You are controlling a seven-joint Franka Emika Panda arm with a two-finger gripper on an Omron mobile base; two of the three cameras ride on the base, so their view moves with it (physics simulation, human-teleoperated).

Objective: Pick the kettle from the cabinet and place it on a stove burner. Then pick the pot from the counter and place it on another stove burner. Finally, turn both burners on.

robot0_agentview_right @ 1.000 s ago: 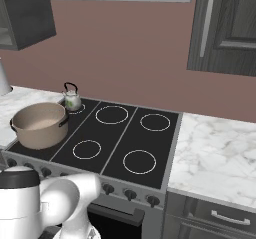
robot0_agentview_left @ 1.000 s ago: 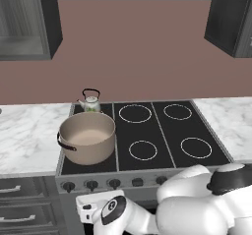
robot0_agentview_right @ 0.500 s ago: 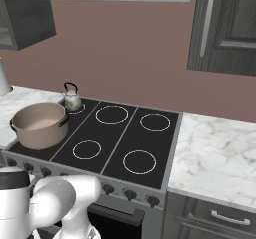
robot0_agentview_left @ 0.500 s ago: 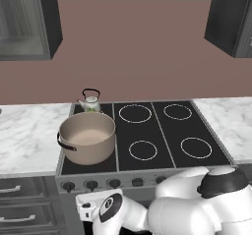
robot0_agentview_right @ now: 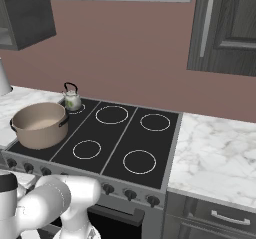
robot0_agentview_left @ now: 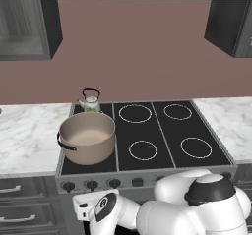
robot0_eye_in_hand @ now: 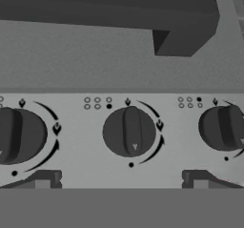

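Now our gripper (robot0_eye_in_hand: 121, 179) faces the stove's front panel with its fingers (robot0_eye_in_hand: 43, 179) spread wide, holding nothing — the middle of 3 knobs (robot0_eye_in_hand: 129, 131) sits between them, just ahead. Beyond and above the hand, the pot (robot0_agentview_left: 87, 136) rests on the cooktop (robot0_agentview_left: 167, 131) — the kettle (robot0_agentview_left: 90, 101) behind it.

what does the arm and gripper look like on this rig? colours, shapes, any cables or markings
Glossy white arm built of rounded, bulbous shells, with a dark grey band at the joint and a dark disc on the wrist end. No loose cables visible; the disc bears a white printed marking. The gripper has two small dark grey, blocky finger tips, seen in the hand view.
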